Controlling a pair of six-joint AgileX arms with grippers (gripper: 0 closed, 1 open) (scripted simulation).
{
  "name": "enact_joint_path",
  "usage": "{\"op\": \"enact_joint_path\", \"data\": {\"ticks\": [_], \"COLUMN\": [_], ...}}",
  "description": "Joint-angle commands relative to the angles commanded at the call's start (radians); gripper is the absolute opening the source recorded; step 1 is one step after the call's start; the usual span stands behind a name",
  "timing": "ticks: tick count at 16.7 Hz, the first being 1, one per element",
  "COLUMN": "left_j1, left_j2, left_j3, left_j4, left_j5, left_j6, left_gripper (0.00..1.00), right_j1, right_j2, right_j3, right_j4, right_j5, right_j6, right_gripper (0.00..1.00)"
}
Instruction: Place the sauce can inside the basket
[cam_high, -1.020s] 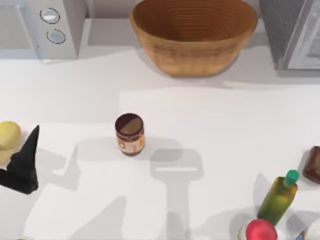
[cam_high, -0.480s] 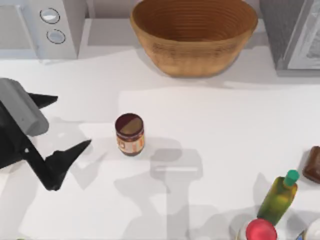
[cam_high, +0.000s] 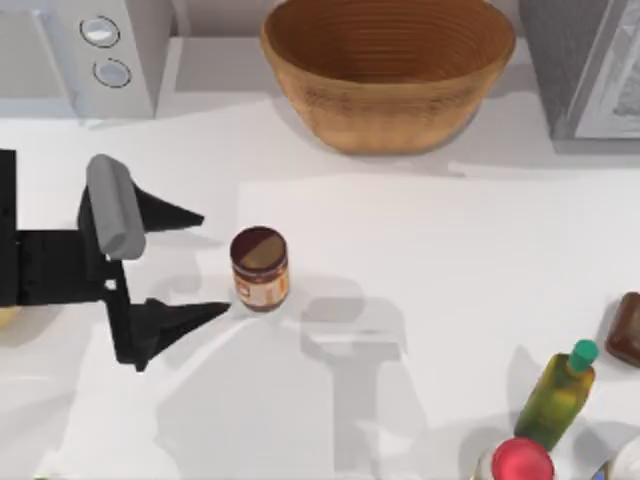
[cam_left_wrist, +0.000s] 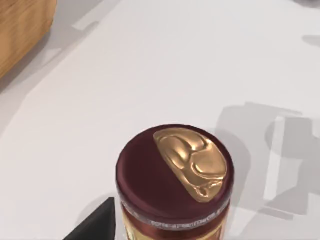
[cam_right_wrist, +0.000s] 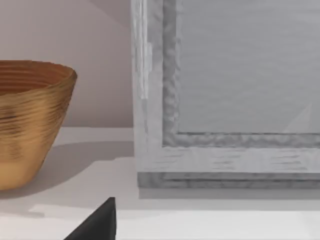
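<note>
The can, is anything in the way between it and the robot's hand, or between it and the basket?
Nothing visible is. The left gripper is open just left of the can, with only bare table between. From the can to the basket at the back, the table is also bare.

The sauce can (cam_left_wrist: 174, 175) has a smooth, glossy maroon lid with a metallic gold sheen; its label looks like printed paper. The basket (cam_high: 388, 70) is woven wicker, ribbed and rough, matt brown. The worktop (cam_high: 450, 270) is smooth, matt white. The left end effector (cam_high: 214, 265) has 2 matt black, plastic-looking fingers (cam_high: 170, 212).
</note>
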Motion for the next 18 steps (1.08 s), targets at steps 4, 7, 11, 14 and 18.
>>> {"op": "enact_joint_path", "data": {"ticks": [4,7,11,14,18], "left_j1": [0.036,0.061,0.072,0.071,0.071], "left_j2": [0.202,0.333,0.487,0.533,0.533], "left_j3": [0.110,0.178,0.230,0.239,0.239], "left_j4": [0.041,0.066,0.073,0.069,0.069], "left_j5": [0.118,0.198,0.292,0.320,0.320], "left_j6": [0.109,0.178,0.234,0.245,0.245], "left_gripper": [1.00,1.00,1.00,1.00,1.00], "right_j1": [0.000,0.000,0.000,0.000,0.000], "right_j2": [0.000,0.000,0.000,0.000,0.000], "right_j3": [0.000,0.000,0.000,0.000,0.000], "right_j4": [0.000,0.000,0.000,0.000,0.000], "right_j5": [0.000,0.000,0.000,0.000,0.000], "right_j6": [0.000,0.000,0.000,0.000,0.000], "right_gripper": [1.00,1.00,1.00,1.00,1.00]}}
